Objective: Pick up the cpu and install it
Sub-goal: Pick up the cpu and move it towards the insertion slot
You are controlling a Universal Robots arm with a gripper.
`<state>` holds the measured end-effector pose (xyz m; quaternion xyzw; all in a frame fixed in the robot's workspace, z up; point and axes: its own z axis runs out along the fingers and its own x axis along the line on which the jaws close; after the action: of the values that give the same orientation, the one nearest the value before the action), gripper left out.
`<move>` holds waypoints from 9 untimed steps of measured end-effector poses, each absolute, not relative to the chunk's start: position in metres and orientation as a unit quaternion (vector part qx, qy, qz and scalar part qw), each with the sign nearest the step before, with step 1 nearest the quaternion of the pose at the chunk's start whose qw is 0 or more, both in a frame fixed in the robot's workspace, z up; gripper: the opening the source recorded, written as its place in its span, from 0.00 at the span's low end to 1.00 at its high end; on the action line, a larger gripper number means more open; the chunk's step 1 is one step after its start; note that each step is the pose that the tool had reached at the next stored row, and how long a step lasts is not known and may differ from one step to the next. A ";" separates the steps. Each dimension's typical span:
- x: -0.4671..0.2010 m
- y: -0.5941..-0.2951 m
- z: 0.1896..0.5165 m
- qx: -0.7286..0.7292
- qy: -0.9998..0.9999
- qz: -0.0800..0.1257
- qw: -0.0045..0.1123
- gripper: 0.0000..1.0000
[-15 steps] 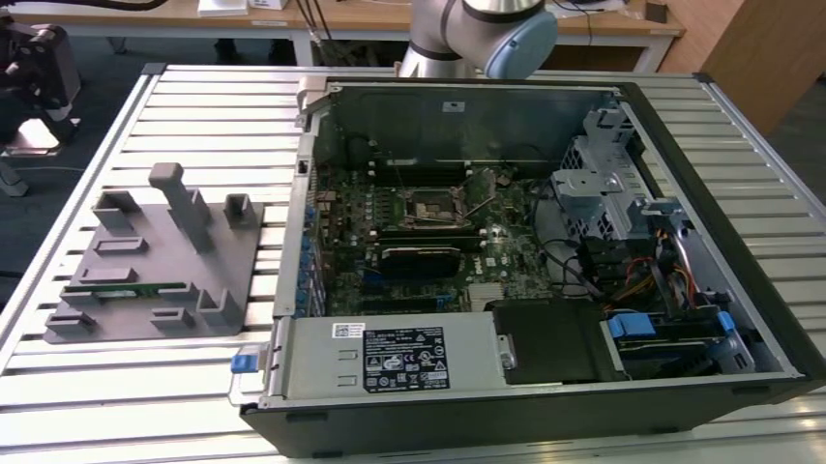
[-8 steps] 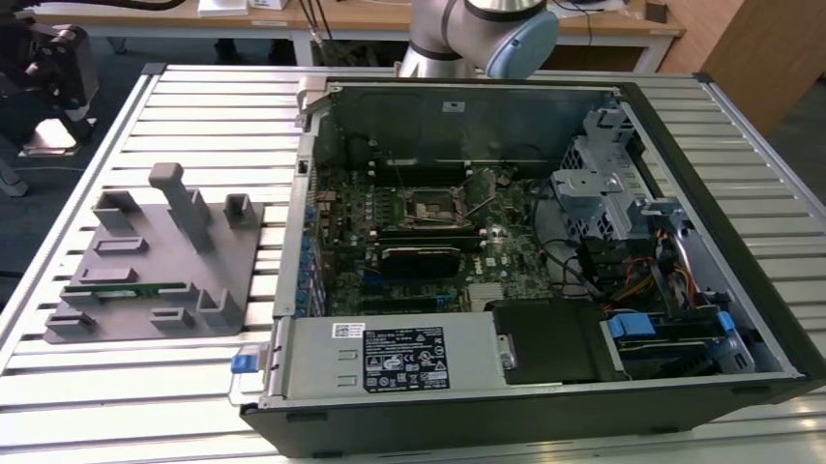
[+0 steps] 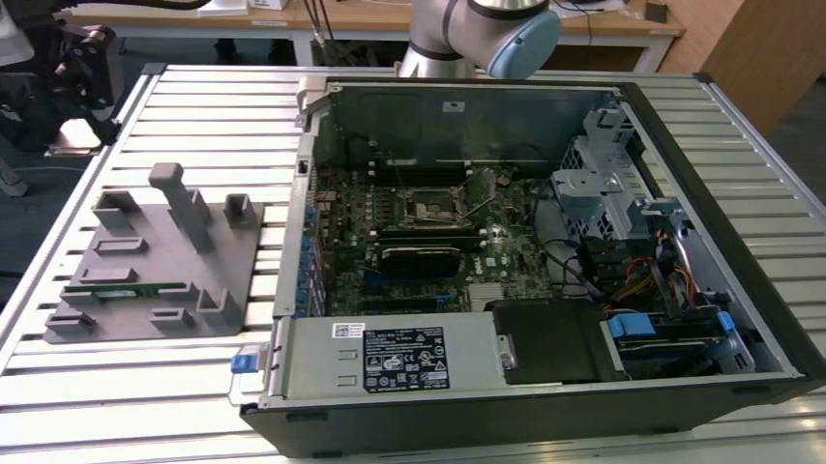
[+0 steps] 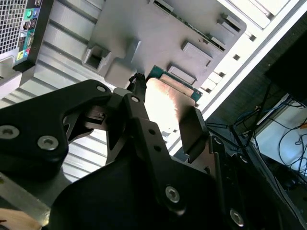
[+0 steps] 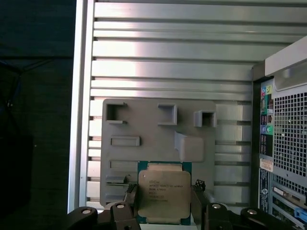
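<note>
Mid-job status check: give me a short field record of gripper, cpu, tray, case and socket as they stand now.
gripper: shut on the cpu, one finger on each of two opposite edges
cpu: metal top faces the first wrist camera; appears raised above the grey tray
grey tray: on the slatted table, beside the case
memory stick: lying in the tray
computer case: open
socket: looks empty; cpu not installed
</note>
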<state>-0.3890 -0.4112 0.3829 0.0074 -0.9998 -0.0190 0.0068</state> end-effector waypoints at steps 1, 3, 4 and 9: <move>-0.387 -0.411 0.383 0.007 -1.000 -0.019 0.007 0.53; -0.383 -0.411 0.383 0.007 -1.000 -0.019 0.007 0.53; -0.381 -0.411 0.383 0.007 -1.000 -0.019 0.007 0.53; -0.375 -0.411 0.383 0.007 -1.000 -0.019 0.007 0.53</move>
<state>-0.3748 -0.4112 0.3829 0.0073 -0.9998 -0.0190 0.0068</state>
